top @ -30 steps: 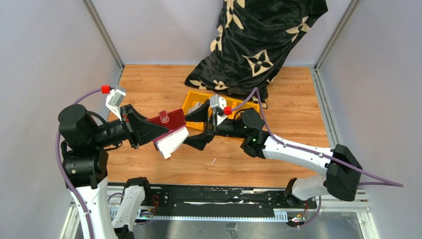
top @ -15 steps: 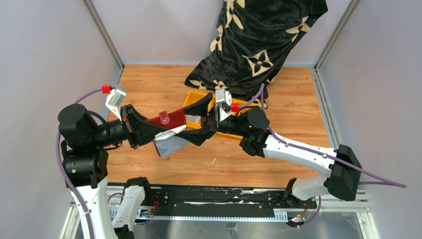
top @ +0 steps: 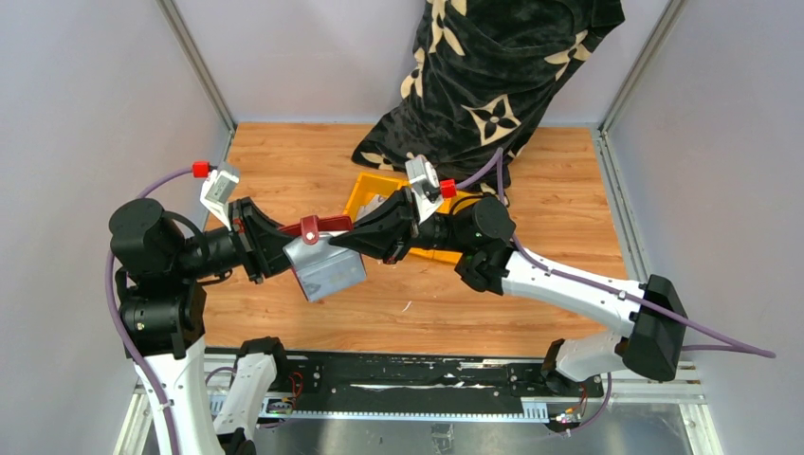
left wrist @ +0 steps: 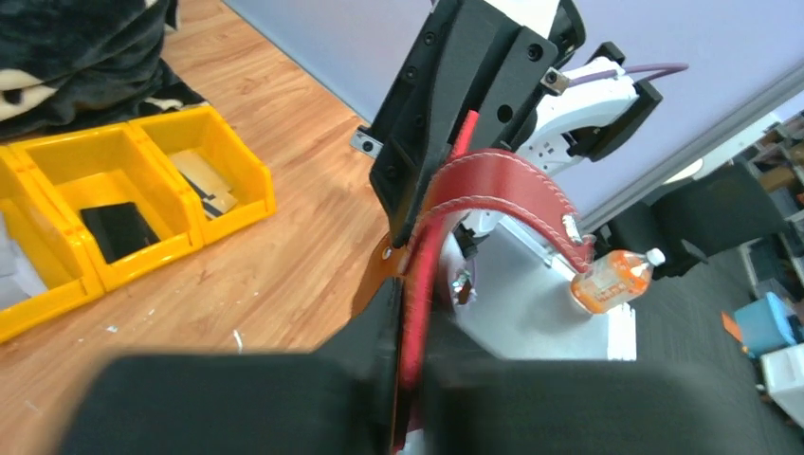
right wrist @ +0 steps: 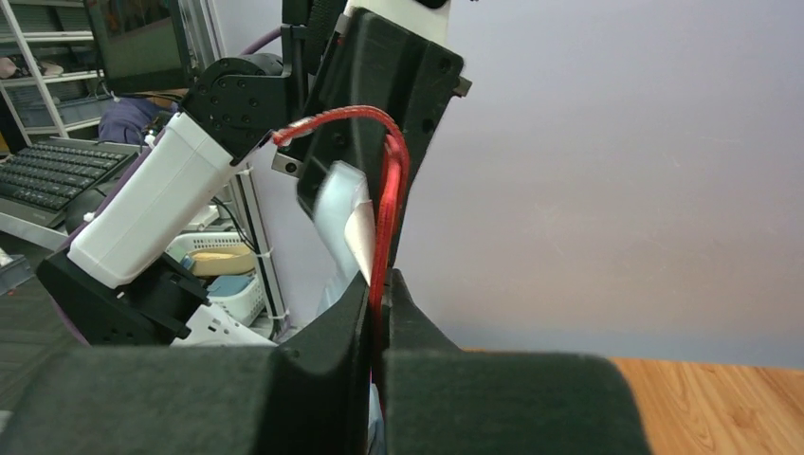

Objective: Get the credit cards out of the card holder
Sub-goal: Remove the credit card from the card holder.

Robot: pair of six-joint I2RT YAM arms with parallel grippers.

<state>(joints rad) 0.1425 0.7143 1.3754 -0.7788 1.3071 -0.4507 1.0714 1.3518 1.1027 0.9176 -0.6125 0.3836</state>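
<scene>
The dark red card holder (top: 325,224) hangs in the air between both arms, above the wooden table. My left gripper (top: 301,242) is shut on its left edge; in the left wrist view the red leather (left wrist: 502,180) runs between my fingers (left wrist: 414,313). From the right, my right gripper (top: 353,237) is shut on the red cover (right wrist: 391,190), whose thin edge sits between the jaws (right wrist: 379,294). A silvery-grey panel (top: 327,268) droops below the cover. I cannot tell the credit cards apart from this silvery inside.
A yellow three-compartment bin (top: 365,194) stands behind the right gripper, with a black object (left wrist: 118,227) in its middle compartment. A black patterned cloth (top: 493,76) is heaped at the back of the table. Grey walls close in both sides.
My right gripper has gone from open to shut on the red cover. The silvery panel has swung down and spread wider. The left arm has stayed where it was.
</scene>
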